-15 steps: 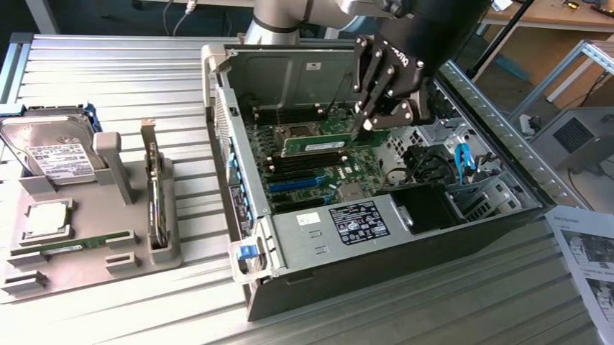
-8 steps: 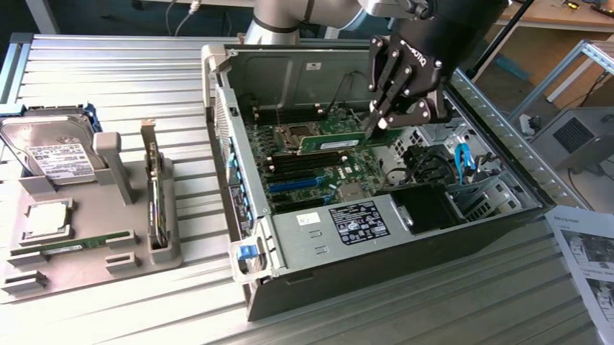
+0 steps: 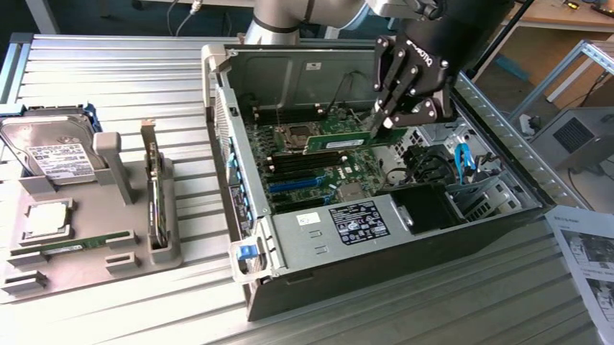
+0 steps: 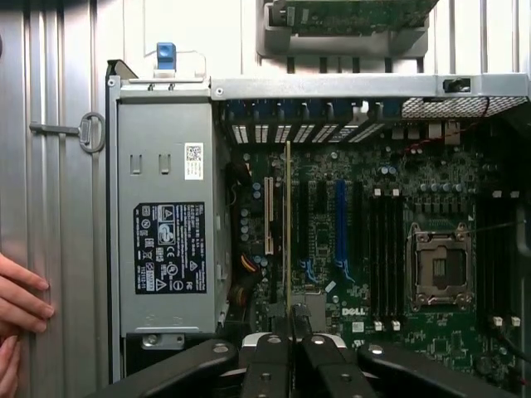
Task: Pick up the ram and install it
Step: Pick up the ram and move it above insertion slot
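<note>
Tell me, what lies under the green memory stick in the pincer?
The green motherboard with long black slots, inside the open grey metal computer case; the stick hides a strip.

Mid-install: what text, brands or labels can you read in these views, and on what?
"DELL": white print on the motherboard.
Black label on the power supply: fine print, too small to read.
Code sticker above it: unreadable.
Hard drive label: blurred.
Printed sheet: blurred.
The ram in the end effector: no readable print.
</note>
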Robot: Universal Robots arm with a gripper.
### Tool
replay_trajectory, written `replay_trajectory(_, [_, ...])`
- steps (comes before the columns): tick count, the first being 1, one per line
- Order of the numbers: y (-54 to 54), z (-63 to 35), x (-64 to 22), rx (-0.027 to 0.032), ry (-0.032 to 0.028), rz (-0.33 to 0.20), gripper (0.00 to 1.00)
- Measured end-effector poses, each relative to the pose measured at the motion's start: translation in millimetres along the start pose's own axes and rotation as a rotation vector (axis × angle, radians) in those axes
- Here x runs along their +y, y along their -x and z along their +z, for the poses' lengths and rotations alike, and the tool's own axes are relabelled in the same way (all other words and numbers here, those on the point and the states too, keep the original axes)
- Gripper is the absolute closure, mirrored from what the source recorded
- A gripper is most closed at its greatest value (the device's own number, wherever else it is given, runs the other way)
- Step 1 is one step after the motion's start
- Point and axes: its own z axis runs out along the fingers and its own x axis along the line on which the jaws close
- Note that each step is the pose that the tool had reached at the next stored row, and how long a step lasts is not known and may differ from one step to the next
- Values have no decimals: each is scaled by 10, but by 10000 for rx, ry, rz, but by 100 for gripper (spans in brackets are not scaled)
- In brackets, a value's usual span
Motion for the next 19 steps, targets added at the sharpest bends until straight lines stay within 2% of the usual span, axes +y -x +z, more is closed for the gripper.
replay_trajectory(3, [0, -3, -52, 1, 0, 0, 88])
replay_trajectory(7, [1, -3, -52, -3, 0, 1, 88])
replay_trajectory(13, [1, -3, -52, -205, 3, -9, 88])
replay_trajectory(19, [1, -1, -52, -211, 4, -9, 88])
